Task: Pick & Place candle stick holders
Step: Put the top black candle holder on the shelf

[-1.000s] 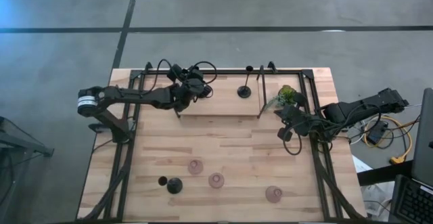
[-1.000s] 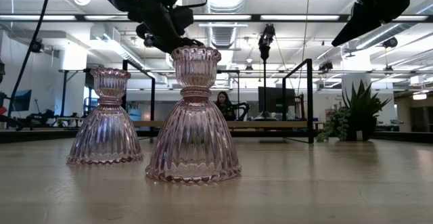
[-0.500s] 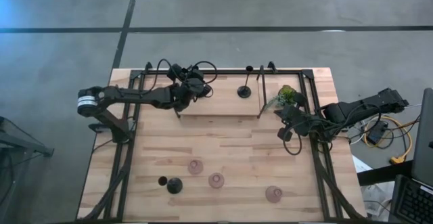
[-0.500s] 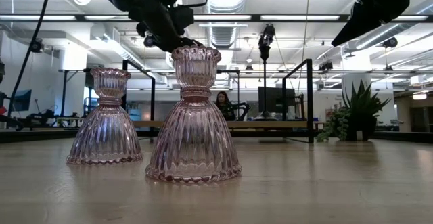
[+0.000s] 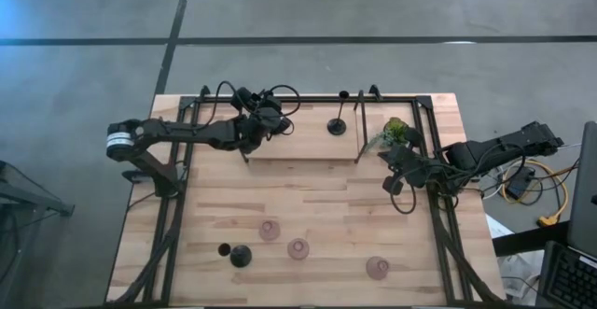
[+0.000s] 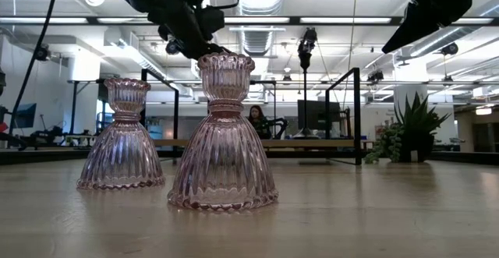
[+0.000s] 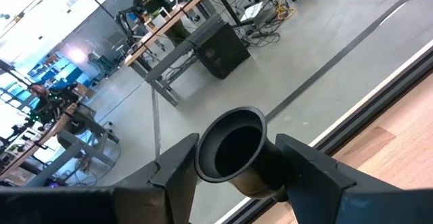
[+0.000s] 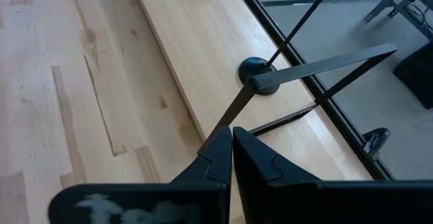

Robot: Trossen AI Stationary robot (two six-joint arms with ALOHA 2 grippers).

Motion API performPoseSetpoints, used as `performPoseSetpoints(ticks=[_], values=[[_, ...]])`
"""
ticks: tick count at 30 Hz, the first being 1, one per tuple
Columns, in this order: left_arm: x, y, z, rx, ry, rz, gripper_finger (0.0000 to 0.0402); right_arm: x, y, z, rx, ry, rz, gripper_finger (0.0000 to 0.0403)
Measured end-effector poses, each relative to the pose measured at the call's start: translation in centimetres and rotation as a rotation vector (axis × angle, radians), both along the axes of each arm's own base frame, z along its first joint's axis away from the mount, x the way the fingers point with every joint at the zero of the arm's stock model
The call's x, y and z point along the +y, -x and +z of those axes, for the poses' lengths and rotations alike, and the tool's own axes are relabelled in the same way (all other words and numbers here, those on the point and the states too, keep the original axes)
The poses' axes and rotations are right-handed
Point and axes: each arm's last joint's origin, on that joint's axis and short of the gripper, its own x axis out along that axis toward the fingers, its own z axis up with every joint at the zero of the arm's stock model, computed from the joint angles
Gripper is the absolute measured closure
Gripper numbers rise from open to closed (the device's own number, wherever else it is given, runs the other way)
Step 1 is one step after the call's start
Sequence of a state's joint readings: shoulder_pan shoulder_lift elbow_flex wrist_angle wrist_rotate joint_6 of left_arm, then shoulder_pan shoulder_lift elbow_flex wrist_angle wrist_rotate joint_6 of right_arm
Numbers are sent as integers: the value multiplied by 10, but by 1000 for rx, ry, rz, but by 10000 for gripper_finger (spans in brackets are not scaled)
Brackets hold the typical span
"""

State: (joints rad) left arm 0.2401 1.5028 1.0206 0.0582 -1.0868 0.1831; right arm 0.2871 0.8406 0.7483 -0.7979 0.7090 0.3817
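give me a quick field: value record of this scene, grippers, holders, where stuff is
left gripper: gripping a black holder, over the raised shelf at the table's far side
right gripper: shut, empty, near the plant
black holder on shelf: upright
black holder near front: left of the pink ones
pink holders: three, front of table
rack frame: around the shelf

Barely any change: left gripper (image 6: 191, 36) holding steady over the far shelf, black holder (image 7: 233, 153) still clamped.
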Motion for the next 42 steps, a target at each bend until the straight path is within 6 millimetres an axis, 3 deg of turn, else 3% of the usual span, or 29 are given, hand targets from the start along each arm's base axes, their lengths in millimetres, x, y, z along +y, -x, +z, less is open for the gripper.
performPoseSetpoints(ticks=[23,42], values=[[-1,3,-1,36,-2,21,204,0,0,0,0,0,0,394],[-9,17,24,-68,23,-70,204,0,0,0,-4,-1,0,394]])
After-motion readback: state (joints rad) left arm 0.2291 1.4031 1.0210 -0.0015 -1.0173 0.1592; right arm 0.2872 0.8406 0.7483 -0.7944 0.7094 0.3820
